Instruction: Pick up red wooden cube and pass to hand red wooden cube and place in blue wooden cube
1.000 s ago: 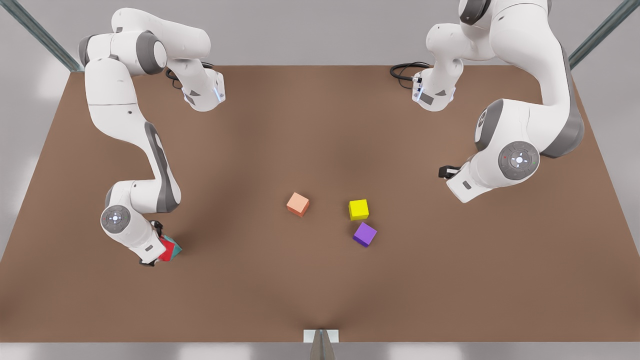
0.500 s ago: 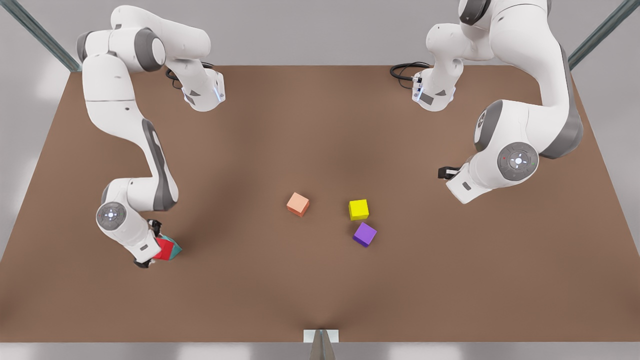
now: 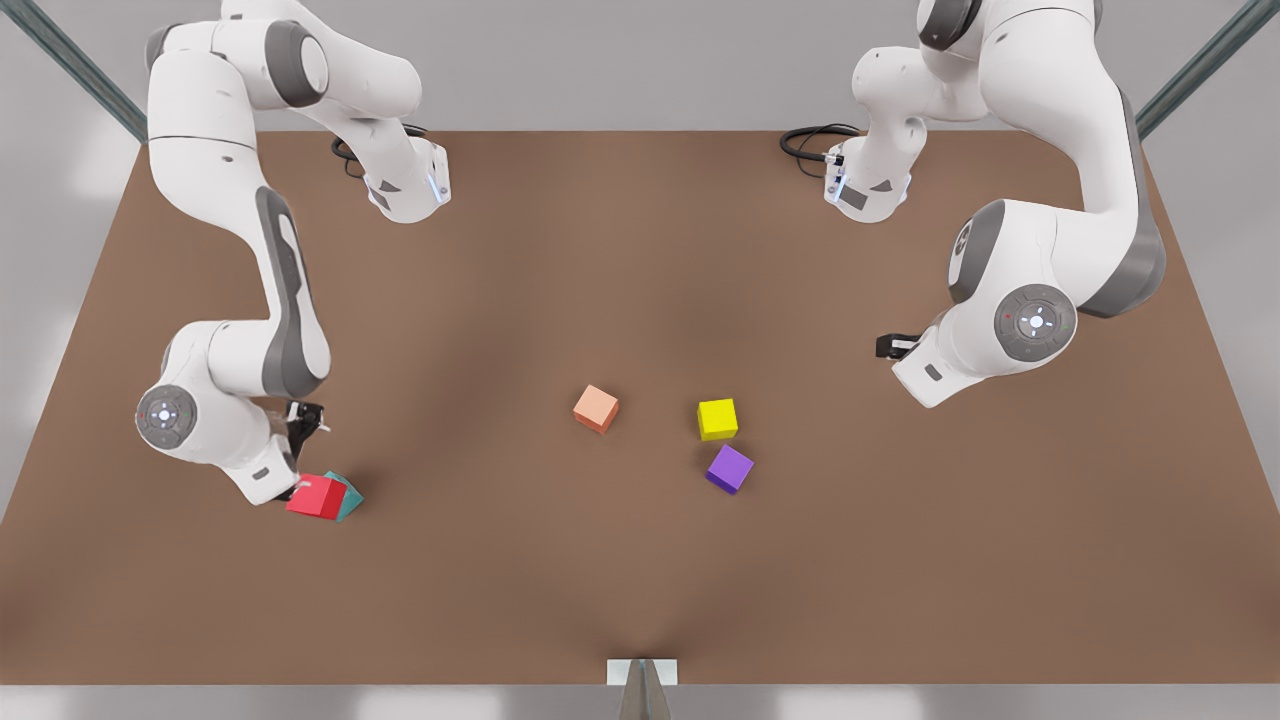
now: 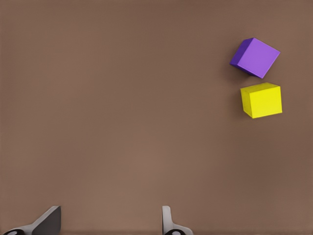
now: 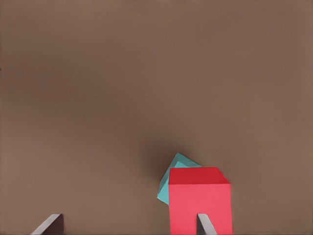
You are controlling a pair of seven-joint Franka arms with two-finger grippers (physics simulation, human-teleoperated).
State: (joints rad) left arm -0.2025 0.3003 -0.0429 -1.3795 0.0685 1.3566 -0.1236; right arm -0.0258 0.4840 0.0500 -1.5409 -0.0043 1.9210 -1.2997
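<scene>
The fingers of the right gripper are seen spread apart with nothing clasped between them. One fingertip is shown in front of the red wooden cube; contact cannot be told. The red wooden cube is seen resting on the blue wooden cube, turned askew, so that a teal corner is left showing. Both are found well in from the near edge of the table, on the front view's left, just beside the right gripper.

The placing step is judged all but done. A straight lift clear is called for next, with the stack left unbumped.

The left gripper is held waiting at the front view's right, fingers parted and empty, over bare table near the purple cube and yellow cube.
</scene>
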